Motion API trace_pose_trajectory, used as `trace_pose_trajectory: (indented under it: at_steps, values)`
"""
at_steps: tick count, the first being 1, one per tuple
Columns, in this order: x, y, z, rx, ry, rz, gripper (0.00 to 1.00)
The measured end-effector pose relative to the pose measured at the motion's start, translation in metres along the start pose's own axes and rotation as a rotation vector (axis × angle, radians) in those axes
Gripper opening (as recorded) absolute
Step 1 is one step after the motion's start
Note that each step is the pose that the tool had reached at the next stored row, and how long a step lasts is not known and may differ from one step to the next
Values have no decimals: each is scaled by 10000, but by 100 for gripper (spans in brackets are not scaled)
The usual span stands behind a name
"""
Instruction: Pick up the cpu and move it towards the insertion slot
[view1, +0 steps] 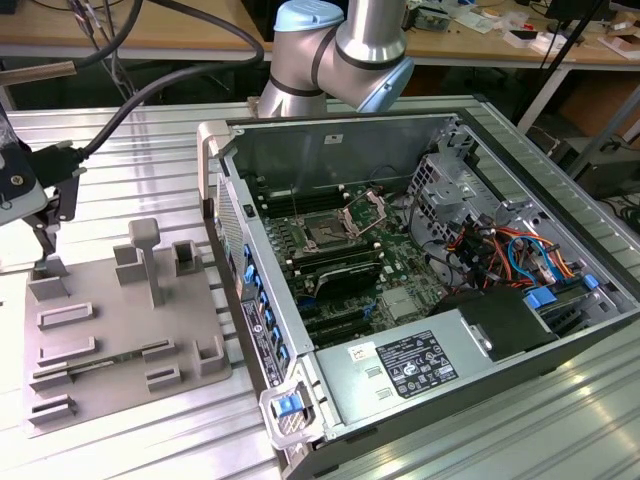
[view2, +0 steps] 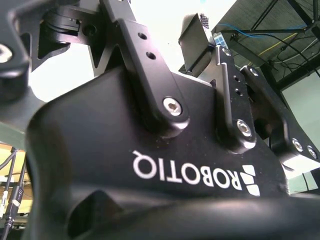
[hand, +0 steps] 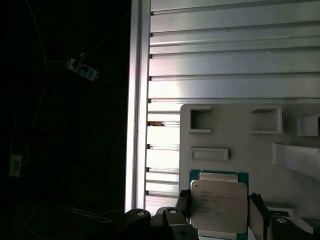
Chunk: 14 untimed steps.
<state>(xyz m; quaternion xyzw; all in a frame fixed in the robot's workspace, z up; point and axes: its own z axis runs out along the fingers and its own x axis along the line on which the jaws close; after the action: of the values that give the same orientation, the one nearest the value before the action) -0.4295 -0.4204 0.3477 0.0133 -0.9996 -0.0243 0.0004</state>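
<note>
The gripper (hand: 220, 197) straddles the cpu (hand: 219, 206) at the grey fixture (hand: 225, 130), lower right in the first wrist view, grip impossible to tell, with the insertion slot (view1: 325, 232) mid-frame in the exterior view, well apart, transfer still undone.

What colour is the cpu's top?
The cpu top is silvery-grey, green-edged; best in the first wrist view.

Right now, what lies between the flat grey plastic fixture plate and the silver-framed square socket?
The case's grey metal side wall, in the exterior view.
</note>
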Motion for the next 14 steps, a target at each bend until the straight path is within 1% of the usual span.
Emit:
trace_pose_trajectory:
  at_steps: [14]
  values:
    - [0, 2, -33, 0, 0, 0, 55]
